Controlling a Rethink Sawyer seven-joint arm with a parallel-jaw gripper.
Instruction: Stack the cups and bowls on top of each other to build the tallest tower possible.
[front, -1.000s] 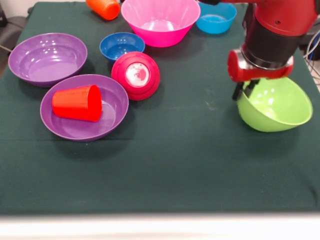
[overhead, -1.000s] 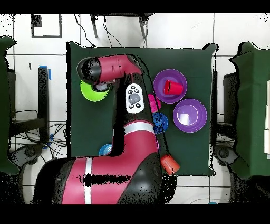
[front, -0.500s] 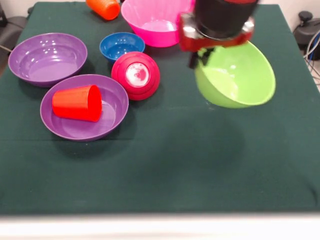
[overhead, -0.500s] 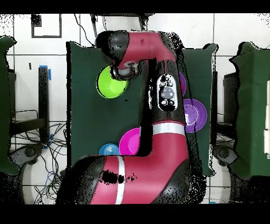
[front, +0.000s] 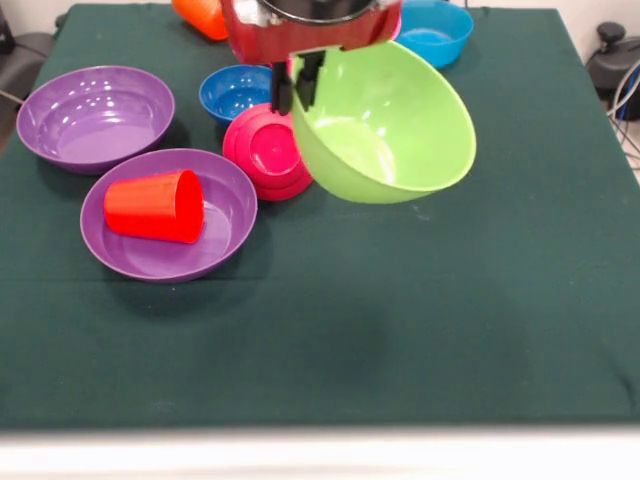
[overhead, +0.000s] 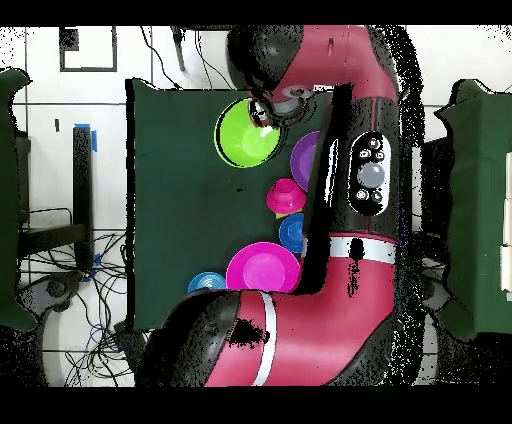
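Observation:
My gripper (front: 298, 86) hangs above the table's middle, shut on the rim of the big lime green bowl (front: 390, 135), which is lifted and tilted. In the overhead view the gripper (overhead: 266, 112) grips that bowl (overhead: 243, 137) at its edge. Just left of it the small crimson bowl (front: 263, 150) lies tipped on its side. A red cup (front: 155, 205) lies on its side in a purple bowl (front: 228, 205). A second purple bowl (front: 95, 115), a dark blue bowl (front: 235, 90), a light blue bowl (front: 432, 30) and an orange cup (front: 203, 14) stand apart. No tower shows.
The big pink bowl (overhead: 262, 268) sits near the robot's base, mostly hidden behind my arm in the front view. The arm (overhead: 365, 180) covers the right part of the green cloth (front: 400, 330) in the overhead view.
My gripper has lifted the lime green bowl off the table's right side and carried it left to the middle, next to the crimson bowl. The crimson bowl has not moved.

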